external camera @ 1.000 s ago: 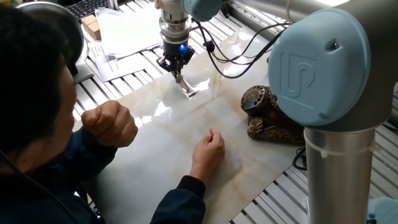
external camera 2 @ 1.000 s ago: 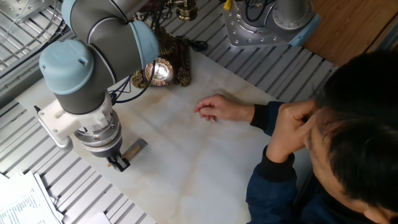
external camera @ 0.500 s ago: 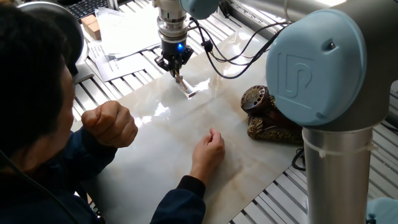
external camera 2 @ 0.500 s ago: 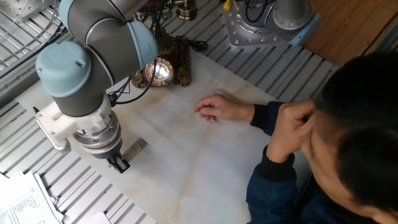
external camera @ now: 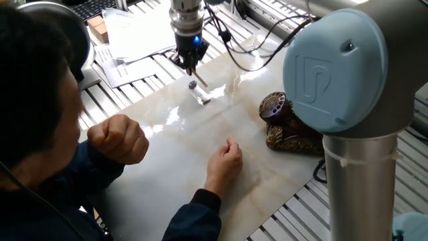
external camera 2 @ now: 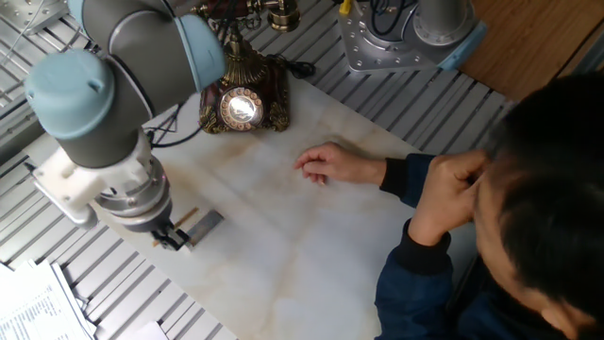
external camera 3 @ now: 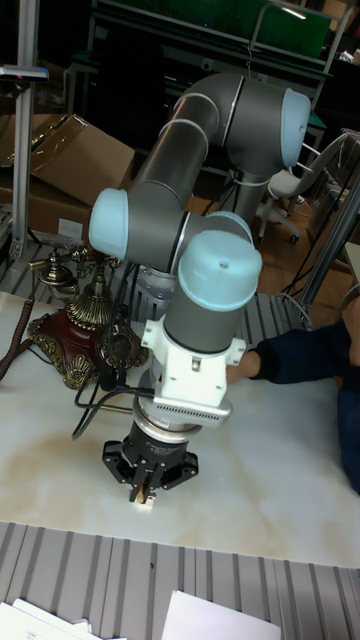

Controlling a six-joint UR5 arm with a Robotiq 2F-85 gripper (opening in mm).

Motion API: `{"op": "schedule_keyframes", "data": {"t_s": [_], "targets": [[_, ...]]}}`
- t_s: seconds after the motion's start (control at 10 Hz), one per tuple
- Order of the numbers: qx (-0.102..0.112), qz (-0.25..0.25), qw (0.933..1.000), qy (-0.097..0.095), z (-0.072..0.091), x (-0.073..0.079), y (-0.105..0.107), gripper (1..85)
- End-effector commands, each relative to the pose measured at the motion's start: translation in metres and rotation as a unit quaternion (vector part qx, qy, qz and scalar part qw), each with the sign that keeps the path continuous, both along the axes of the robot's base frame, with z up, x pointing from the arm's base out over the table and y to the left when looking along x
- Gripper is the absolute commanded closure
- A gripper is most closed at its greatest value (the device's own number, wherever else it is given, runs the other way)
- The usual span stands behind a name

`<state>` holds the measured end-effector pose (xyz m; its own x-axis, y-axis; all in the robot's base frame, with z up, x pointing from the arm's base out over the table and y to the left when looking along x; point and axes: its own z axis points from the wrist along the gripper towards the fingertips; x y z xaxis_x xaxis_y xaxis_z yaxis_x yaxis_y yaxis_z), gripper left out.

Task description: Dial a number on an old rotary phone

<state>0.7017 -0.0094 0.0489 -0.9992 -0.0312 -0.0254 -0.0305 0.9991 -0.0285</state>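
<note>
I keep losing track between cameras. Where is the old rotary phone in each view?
One fixed view: old rotary phone right of centre, half behind the arm.
Other fixed view: top, left of centre.
Tall fixed view: left edge.
Shared landmark: the gripper.

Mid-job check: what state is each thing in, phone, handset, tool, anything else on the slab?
old rotary phone: upright, untouched.
handset: on its cradle.
tool: shut on the thin stick, away from the phone.
thin stick: held pointing down.
small block: lying flat by the tool.
person's hand: resting on the slab.
</note>
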Motion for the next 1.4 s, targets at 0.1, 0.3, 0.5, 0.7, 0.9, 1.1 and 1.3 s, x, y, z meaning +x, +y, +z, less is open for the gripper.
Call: {"op": "schedule_keyframes", "data": {"t_s": [0.1, 0.3, 0.5, 0.7, 0.9, 1.1, 1.3], "targets": [[-0.017, 0.076, 0.9968, -0.015, 0.056, 0.003, -0.009, 83.7], [-0.033, 0.112, 0.9922, -0.042, 0.08, -0.002, -0.026, 83.7], [-0.033, 0.14, 0.9875, -0.066, 0.103, -0.016, -0.025, 83.7], [0.001, 0.159, 0.982, -0.101, 0.119, -0.024, 0.0, 83.7], [0.024, 0.151, 0.9838, -0.094, 0.124, -0.048, 0.011, 83.7], [0.045, 0.154, 0.9824, -0.096, 0.121, -0.07, 0.013, 83.7], [0.044, 0.151, 0.9837, -0.087, 0.116, -0.078, 0.007, 83.7]]}}
